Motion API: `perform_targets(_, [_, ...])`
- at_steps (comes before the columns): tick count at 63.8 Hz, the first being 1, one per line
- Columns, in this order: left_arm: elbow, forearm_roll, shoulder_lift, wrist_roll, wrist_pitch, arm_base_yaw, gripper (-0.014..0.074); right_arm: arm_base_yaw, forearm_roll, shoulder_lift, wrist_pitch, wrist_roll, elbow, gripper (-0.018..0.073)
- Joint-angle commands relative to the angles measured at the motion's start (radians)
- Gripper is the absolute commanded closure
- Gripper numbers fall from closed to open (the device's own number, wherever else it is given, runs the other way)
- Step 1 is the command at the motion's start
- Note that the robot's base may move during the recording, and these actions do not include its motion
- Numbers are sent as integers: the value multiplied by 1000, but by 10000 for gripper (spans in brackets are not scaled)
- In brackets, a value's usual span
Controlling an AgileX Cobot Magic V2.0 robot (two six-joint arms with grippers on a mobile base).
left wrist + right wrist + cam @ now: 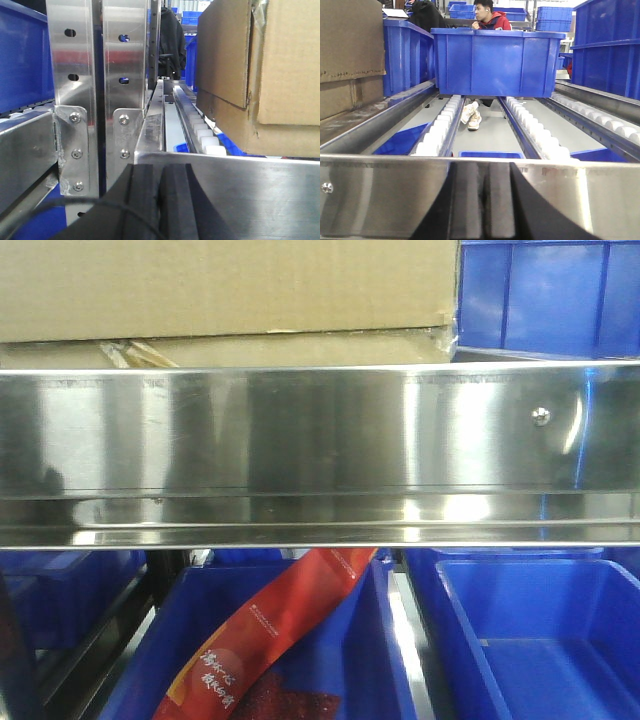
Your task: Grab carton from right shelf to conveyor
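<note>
A brown cardboard carton point(225, 295) rests on the upper shelf level, behind the steel front rail point(320, 450). It also shows at the right of the left wrist view point(260, 75) and at the left edge of the right wrist view point(350, 55), sitting on roller tracks. My left gripper point(160, 172) is shut and empty, low in front of the steel rail, left of the carton. My right gripper point(485, 170) is shut and empty, in front of the rail, right of the carton. Neither touches the carton.
A blue bin point(495, 62) sits on the rollers point(442, 127) right of the carton, more blue bins point(607, 47) beside it. A person in red point(490, 17) is behind. Steel uprights point(90, 95) stand left. Lower blue bins point(540, 640) hold a red packet point(270, 635).
</note>
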Motion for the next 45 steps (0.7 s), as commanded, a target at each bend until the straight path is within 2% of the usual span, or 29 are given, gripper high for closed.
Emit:
perform_targets(1, [-3, -7, -4, 1, -17, -3, 603, 0, 5, -4, -24, -1, -1, 615])
perform_targets(25, [-3, -7, -4, 1, -19, -3, 603, 0, 5, -4, -24, -1, -1, 615])
perform_targets(45, [-3, -7, -4, 1, -90, -3, 603, 0, 5, -4, -101, -1, -1, 615])
